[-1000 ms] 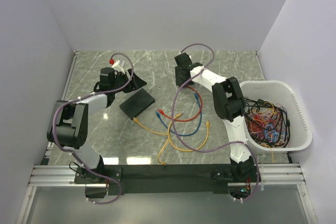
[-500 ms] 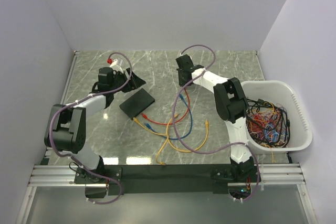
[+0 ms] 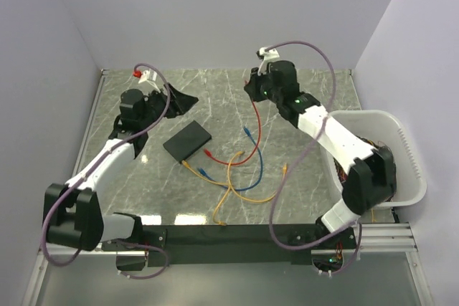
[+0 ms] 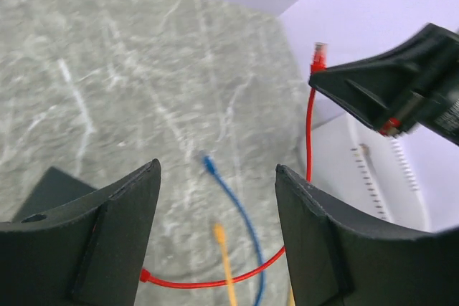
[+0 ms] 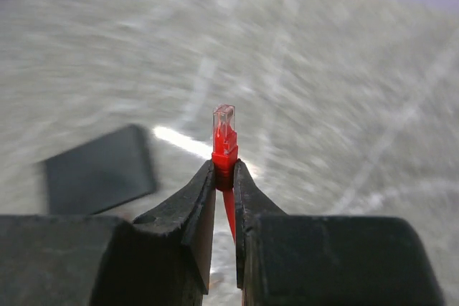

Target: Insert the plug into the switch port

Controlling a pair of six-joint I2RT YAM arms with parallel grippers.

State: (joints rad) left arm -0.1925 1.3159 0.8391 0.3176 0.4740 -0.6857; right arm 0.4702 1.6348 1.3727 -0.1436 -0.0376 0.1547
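Since top cam sees the whole bench, I start there. The switch lies flat on the marble table, left of centre, turned on a diagonal. L gripper hangs past the switch's far-left side, apart from it, jaws spread w/ nothing between. R gripper is raised over the far-centre of the table, well apart from the switch. A red cable drops from it to the tabletop and curls among a yellow cable and a blue cable lying loose just right of the switch. White tub of tangled cables sits at the right edge.

L wrist cam: both fingers stand wide apart, gap empty. A corner of the switch shows low left, behind the left finger. R gripper is upper right, pinching the red plug, tip up, cable hanging below. Blue and yellow plug ends lie on the table.

R wrist cam: jaws clamped on the red plug just behind its clear head, which sticks out past the fingertips. Switch is blurred, lower left, apart from the plug. I can't make out its ports.
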